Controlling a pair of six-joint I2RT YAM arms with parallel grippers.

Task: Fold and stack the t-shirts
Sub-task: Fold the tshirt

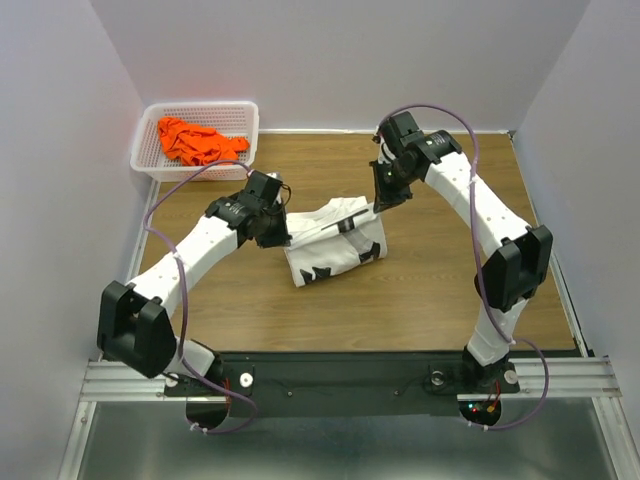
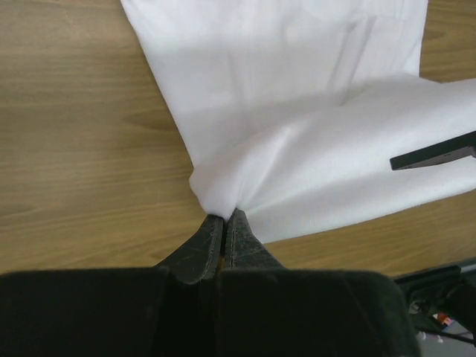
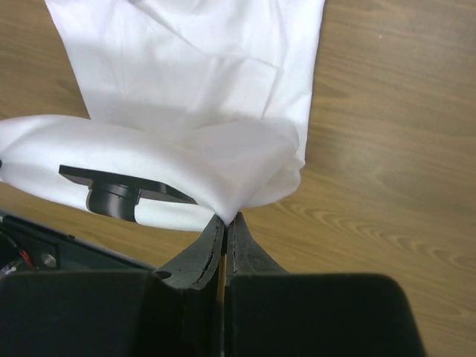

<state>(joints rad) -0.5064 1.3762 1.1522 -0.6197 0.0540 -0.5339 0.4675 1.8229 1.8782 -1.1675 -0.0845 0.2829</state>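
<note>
A white t-shirt with black marks [image 1: 335,245] lies partly folded at the middle of the wooden table [image 1: 420,300]. My left gripper [image 1: 283,238] is shut on its left edge, and the cloth [image 2: 297,141] bunches at my fingertips [image 2: 225,218]. My right gripper [image 1: 378,203] is shut on its upper right corner and holds it lifted, the cloth [image 3: 186,134] draping over the layer below. An orange t-shirt [image 1: 197,142] lies crumpled in the white basket [image 1: 147,165] at the far left.
White walls close in the table at the left, back and right. The basket stands in the far left corner. The metal base rail [image 1: 340,378] runs along the near edge.
</note>
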